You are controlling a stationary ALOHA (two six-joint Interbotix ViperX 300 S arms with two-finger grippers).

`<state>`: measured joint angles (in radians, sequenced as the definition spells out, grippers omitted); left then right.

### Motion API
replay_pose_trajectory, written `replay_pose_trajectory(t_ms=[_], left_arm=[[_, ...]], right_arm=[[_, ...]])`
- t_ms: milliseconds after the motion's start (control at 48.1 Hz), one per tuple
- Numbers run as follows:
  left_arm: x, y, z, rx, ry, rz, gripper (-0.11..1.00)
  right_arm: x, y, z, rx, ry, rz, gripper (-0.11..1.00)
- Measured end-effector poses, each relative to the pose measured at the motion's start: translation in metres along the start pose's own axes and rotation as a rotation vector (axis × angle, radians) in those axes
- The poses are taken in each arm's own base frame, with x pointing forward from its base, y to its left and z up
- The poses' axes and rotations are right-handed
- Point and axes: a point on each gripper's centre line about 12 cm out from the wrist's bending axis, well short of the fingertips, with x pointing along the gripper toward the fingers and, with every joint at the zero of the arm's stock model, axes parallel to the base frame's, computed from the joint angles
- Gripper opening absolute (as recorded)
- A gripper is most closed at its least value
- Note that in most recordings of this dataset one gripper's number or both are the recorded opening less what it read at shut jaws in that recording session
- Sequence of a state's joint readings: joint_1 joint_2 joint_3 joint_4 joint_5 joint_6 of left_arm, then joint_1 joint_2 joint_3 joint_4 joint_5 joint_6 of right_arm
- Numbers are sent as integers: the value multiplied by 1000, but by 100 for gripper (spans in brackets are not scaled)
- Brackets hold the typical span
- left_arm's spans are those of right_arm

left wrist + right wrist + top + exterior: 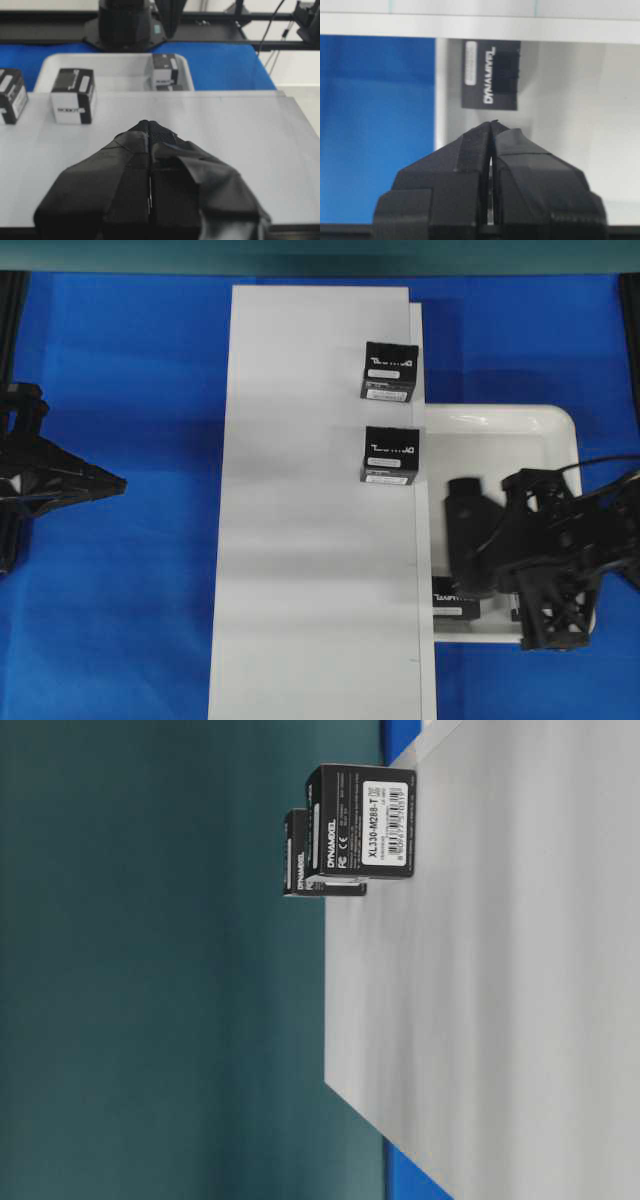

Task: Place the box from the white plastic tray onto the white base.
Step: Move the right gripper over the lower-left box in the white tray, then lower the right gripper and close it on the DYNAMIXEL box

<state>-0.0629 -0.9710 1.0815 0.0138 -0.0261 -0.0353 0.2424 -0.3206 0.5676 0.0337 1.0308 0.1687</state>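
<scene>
Two pairs of jaws, both pressed fully together with nothing between them. Right gripper (491, 125) poised above the white plastic tray (560, 425), tips aimed toward the box (491, 75) a short way ahead, apart from it and not touching. Closed like this, unable to take anything; probably on the approach, with jaws to be spread before any grasp. Box itself lying in the near corner of the tray, close to the rim that borders the white base (300, 540), lettered face showing; partly hidden under the arm in the overhead view. Placed there, a short carry across the rim only. Left gripper (150, 125) likewise empty, parked off the far edge of the base, pointing across it, seemingly kept clear to leave the work to the other arm. Further out, two matching black boxes (390, 371) already standing on the base along its tray-side edge, one behind the other, well apart; room left below them for a third. Blue tabletop (120, 620) beneath everything.
</scene>
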Motion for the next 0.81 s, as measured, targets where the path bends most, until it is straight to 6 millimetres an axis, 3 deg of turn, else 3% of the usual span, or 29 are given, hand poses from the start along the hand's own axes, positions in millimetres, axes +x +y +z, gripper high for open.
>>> replay_pose_trajectory(t_ms=[249,395,478,602,685,748,810], left_arm=[[-1,0,0,-12,5,-1,-7],[-1,0,1,-21,0,-1,-7],[-1,0,1,-23,0,-1,-7],[-1,0,1,-24,0,-1,-7],[-1,0,1,-24,0,-1,-7],[-1,0,1,-24,0,-1,-7],[-1,0,1,-24,0,-1,-7]], right_arm=[[26,3,6,-16,77,-23,4],[31,4,10,-14,43,-14,14],[36,5,10,-5,22,0,31],[43,4,6,41,10,21,70],[50,4,1,60,18,22,90],[55,3,-3,66,27,20,98],[59,2,-5,73,26,19,100]])
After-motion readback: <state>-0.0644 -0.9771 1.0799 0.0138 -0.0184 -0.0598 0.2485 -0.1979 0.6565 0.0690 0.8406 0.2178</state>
